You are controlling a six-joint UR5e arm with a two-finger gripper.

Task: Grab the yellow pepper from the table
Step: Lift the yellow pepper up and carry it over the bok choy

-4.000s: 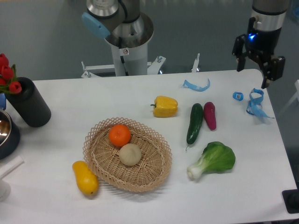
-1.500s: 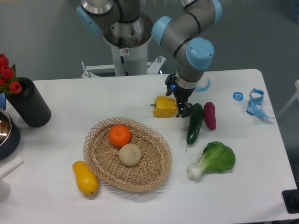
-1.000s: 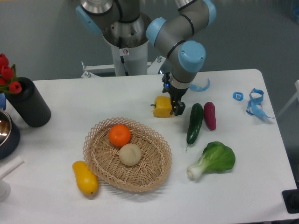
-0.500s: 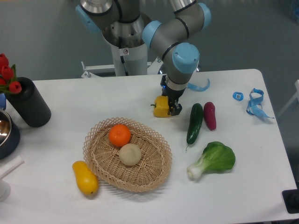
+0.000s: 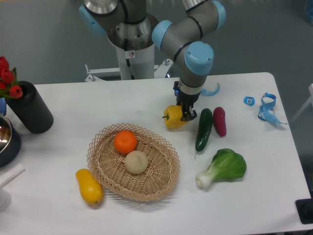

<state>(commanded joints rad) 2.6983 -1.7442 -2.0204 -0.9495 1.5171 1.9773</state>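
Over the white table (image 5: 73,107), the jaws pinch the tilted yellow pepper (image 5: 174,117).

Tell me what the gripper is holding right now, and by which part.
The gripper is shut on the yellow pepper, gripping its right end, opposite the stem stub.

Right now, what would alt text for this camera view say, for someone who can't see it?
A robot arm's gripper clamps a yellow pepper on a white table, beside a cucumber and a wicker basket holding an orange.
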